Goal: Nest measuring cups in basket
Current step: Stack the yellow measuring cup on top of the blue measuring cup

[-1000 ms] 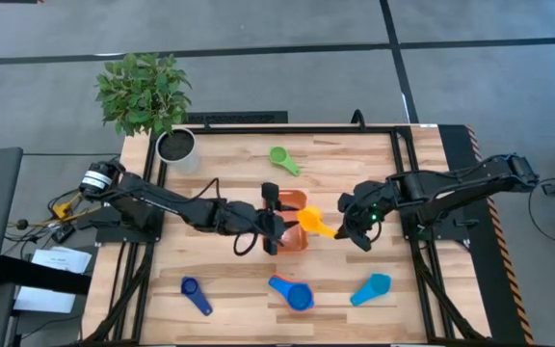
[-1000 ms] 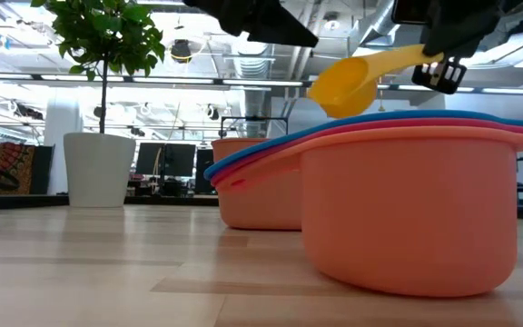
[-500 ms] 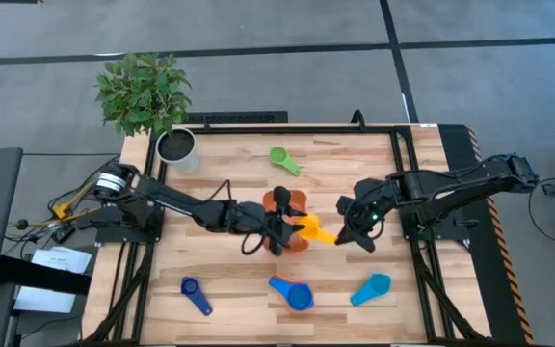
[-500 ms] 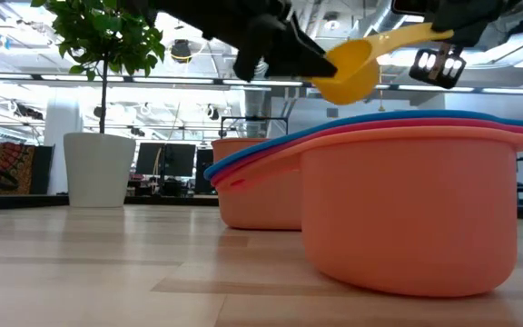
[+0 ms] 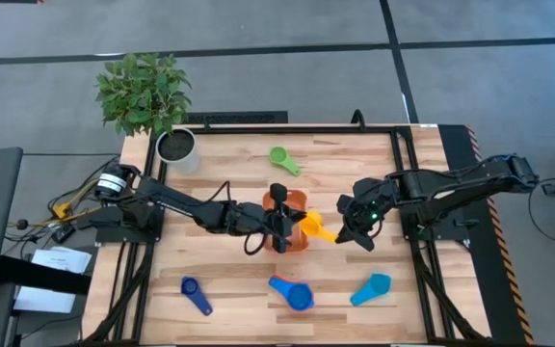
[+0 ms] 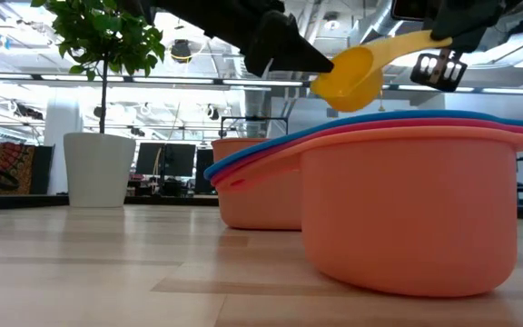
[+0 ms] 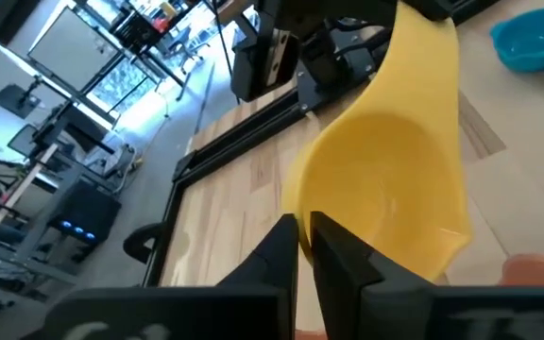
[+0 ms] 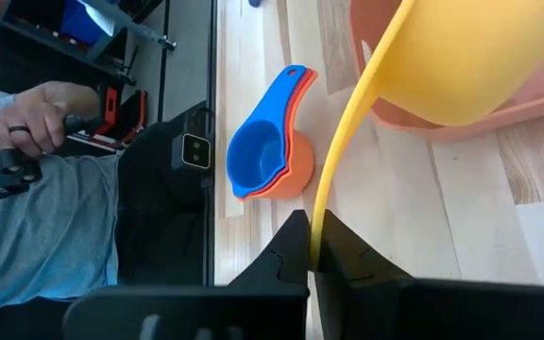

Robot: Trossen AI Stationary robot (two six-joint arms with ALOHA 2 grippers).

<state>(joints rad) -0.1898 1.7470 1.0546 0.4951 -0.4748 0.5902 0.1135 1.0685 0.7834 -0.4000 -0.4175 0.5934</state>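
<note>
Keeping the yellow cup (image 5: 310,224) aloft, tilted, bowl just above the right wall of the basket (image 5: 301,200) and handle reaching out past it toward the right side of the table. Pinching that handle's end in the right gripper (image 5: 339,234), fingers clamped tight on the thin yellow strip, as plain in the right wrist view (image 8: 312,247). Now also nipping the far rim of the bowl with the left gripper (image 5: 286,222): fingers gaping wide a second ago, then snapping nearly together on the cup's wall, clearest in the left wrist view (image 7: 302,247). Gripping one cup from both ends, then, which is looking like a handover in mid-air, or a steadying pinch before lowering; nothing yet sitting down in the basket that can be made out from above. Leaving the rest scattered meanwhile: the green cup (image 5: 281,157) lying well behind the basket, the small dark blue cup (image 5: 193,292) near the front left, the light blue cup (image 5: 371,288) at the front right, and between those two a nested stack (image 5: 295,293) of blue on red on orange, filling the foreground of the low view (image 6: 407,209). Judging the task barely started, with the next release deciding whether the yellow cup drops in cleanly. Standing clear at the back left corner, the white plant pot (image 5: 175,145); sitting beyond the table edge, a person's hand (image 8: 41,109).
</note>
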